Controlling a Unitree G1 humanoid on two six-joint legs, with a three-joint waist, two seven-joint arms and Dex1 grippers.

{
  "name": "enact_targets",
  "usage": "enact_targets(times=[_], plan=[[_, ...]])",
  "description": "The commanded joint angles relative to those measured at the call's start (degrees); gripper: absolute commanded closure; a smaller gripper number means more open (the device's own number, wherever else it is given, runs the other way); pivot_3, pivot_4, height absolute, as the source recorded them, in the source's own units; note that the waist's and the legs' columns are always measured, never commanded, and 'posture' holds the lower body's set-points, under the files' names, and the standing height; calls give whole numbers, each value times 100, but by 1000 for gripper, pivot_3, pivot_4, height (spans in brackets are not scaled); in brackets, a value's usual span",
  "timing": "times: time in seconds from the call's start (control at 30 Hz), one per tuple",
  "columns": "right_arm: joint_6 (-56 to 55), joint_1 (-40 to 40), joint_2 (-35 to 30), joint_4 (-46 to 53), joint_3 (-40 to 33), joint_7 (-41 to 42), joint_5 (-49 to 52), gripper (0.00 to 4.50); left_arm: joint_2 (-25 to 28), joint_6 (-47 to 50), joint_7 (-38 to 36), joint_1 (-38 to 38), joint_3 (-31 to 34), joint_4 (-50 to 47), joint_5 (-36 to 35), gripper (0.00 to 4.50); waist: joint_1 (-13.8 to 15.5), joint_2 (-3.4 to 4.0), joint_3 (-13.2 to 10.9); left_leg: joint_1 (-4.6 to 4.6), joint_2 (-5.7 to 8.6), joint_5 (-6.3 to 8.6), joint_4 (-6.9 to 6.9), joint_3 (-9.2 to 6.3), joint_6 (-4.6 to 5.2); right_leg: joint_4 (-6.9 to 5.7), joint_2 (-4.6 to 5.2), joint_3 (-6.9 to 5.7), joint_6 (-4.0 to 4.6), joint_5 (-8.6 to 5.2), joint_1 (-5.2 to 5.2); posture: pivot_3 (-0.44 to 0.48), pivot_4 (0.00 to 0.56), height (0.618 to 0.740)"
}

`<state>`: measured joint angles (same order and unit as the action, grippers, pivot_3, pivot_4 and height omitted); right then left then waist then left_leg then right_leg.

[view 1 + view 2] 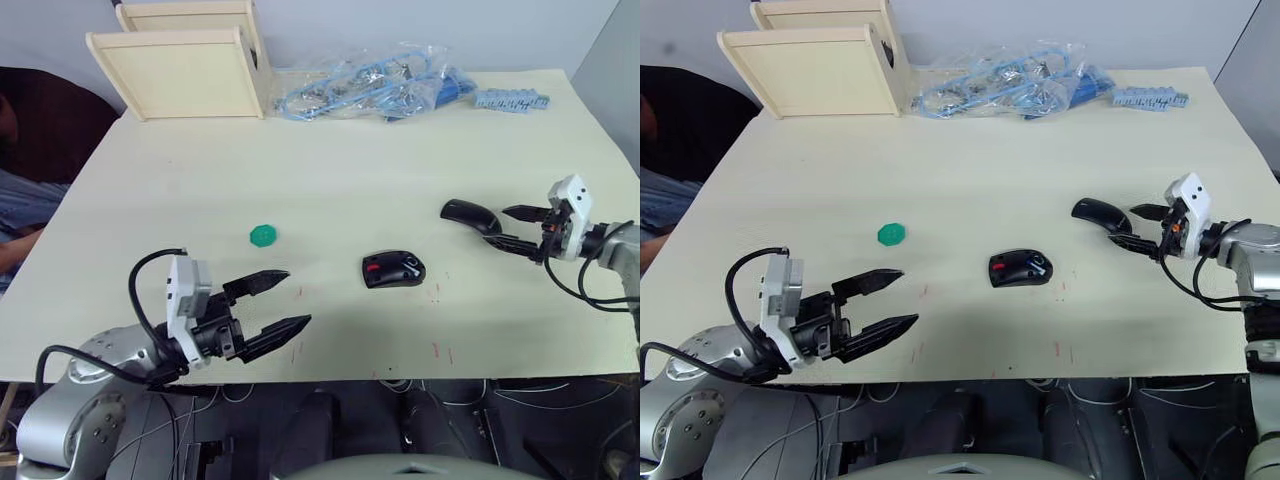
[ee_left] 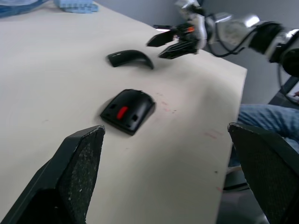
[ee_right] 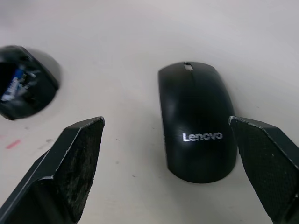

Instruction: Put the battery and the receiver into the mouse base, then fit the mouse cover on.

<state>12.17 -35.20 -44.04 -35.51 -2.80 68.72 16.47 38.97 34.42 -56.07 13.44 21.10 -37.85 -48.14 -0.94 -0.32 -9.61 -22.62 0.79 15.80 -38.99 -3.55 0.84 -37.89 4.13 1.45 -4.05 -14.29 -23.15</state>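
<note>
The mouse base (image 1: 393,269) lies near the table's front middle, with a red part in its open top. In the right wrist view a blue patch that looks like the battery (image 3: 13,86) sits inside the base (image 3: 25,81). The receiver is hidden or out of view. To the right of the base, the glossy black mouse cover (image 1: 470,214) rests arched side up. My right gripper (image 1: 495,225) is open just right of the cover, its fingers either side of the cover's end (image 3: 198,126). My left gripper (image 1: 298,297) is open at the front left, empty, well apart from the base (image 2: 128,109).
A green round disc (image 1: 264,235) lies left of the base. At the back stand two pale wooden frames (image 1: 190,70), a clear bag of blue cables (image 1: 375,90) and a strip of blue blocks (image 1: 510,99). A person sits beyond the table's left edge (image 1: 15,230).
</note>
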Motion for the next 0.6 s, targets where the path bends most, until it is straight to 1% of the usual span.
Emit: enact_targets(times=[0.03, 0.17, 0.33, 0.6], plan=[[-354, -393, 69, -486, 1, 44, -179, 0, 99, -122, 20, -23, 170, -275, -270, 10, -4, 1, 0, 0, 0, 0, 0, 0, 0, 0, 0, 0, 0, 0, 0, 0, 150, 740], [-566, -657, 179, -991, 25, 86, -326, 0, 120, -325, 7, -33, 110, -286, -130, 10, -4, 1, -1, 0, 2, 0, 1, 2, -1, 1, -1, 1, 1, 0, 0, 0, 150, 740], [-817, -877, 285, -1449, 14, 112, -473, 0, 127, -431, 112, 72, 98, -432, -138, 10, -3, 2, -1, 0, 2, 0, 2, 4, -1, 3, 0, 3, 1, 1, 0, 0, 150, 740], [-1068, -1056, 391, -1861, -4, 120, -640, 0, 170, -532, 197, 158, 65, -466, -113, 10, -5, 4, -2, 1, 2, 0, 2, 4, -1, 2, -1, 3, 1, 1, -1, 0, 150, 740]])
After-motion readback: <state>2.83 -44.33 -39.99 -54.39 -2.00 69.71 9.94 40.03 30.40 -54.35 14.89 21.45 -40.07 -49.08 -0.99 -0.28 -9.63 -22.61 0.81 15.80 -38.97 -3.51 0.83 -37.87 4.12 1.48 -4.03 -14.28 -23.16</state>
